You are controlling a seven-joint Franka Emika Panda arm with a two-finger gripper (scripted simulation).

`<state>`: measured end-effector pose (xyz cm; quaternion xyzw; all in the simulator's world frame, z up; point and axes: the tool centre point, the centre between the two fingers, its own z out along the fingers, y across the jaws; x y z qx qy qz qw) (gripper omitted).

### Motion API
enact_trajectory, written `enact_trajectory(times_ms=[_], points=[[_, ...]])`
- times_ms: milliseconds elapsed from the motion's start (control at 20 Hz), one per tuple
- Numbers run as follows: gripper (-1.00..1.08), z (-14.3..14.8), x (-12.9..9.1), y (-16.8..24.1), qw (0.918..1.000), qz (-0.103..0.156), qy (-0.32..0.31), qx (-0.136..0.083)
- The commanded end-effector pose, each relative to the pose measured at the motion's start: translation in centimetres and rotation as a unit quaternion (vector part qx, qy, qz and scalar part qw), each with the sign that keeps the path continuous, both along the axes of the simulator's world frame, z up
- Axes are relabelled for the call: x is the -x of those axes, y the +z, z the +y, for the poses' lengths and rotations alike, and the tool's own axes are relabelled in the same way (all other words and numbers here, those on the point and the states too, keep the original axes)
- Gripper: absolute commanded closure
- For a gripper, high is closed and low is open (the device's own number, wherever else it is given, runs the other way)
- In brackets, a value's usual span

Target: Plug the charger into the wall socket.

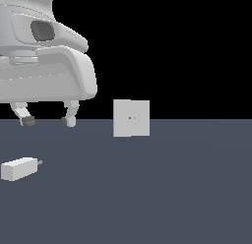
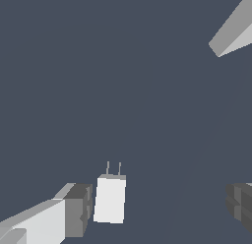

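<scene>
The floor (image 1: 162, 189) is showing as a flat, matt slate-grey surface, smooth and without grain or texture. The charger (image 1: 18, 169) is looking like smooth off-white plastic with no gloss, its two thin prongs (image 2: 113, 168) reading as dull grey metal, and the wall socket (image 1: 131, 118) is appearing as a plain matt white plate, equally smooth. The gripper (image 1: 49, 121) is presenting a smooth pale shell like moulded plastic, softly shaded rather than shiny, with darker grey, matt pads (image 2: 78, 208) at its fingertips.
</scene>
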<state>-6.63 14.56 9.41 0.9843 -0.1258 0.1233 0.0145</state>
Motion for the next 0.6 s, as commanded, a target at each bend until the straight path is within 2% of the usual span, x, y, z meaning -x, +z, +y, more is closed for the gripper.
enact_trajectory(times_ms=[0, 550], points=[[-0.92, 0.9, 0.3, -0.7, 1.0, -0.005, -0.007, 0.001], [-0.92, 3.7, 1.1, -2.8, 0.9994, -0.018, -0.028, 0.006]])
